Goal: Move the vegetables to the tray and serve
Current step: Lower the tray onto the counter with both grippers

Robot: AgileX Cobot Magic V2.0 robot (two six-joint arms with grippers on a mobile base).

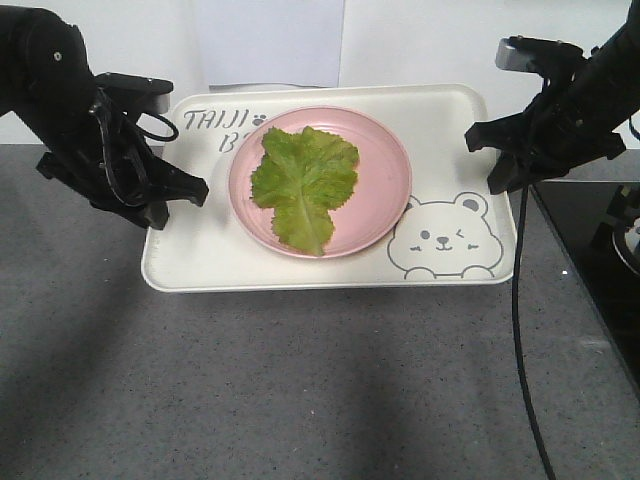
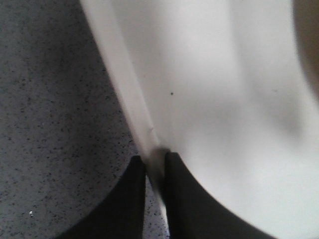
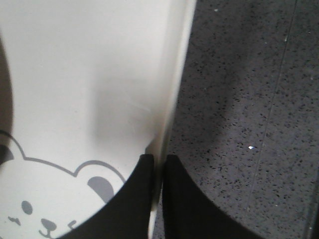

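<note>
From where I stood, the lettuce leaf (image 1: 305,185) lay flat on the pink plate (image 1: 385,175), and the plate sat near the middle of the cream tray (image 1: 200,262) held above the grey surface (image 1: 300,390). The left gripper (image 1: 172,200) was at the tray's nine o'clock edge and the right gripper (image 1: 500,160) at its three o'clock edge, each pinched narrow on the rim; both wrist views showed the lip squeezed between the two dark fingers (image 2: 124,199). The worry, to my eye, was the lift: if one arm rose faster than the other, the tray would tilt and the plate might slide toward the low side, carrying the leaf with it. A thin rim grip could also slip under the load. The dangling cable (image 1: 520,330) hung near the tray's four o'clock corner and might snag. I counted one leaf, one plate, one tray, two grippers.
</note>
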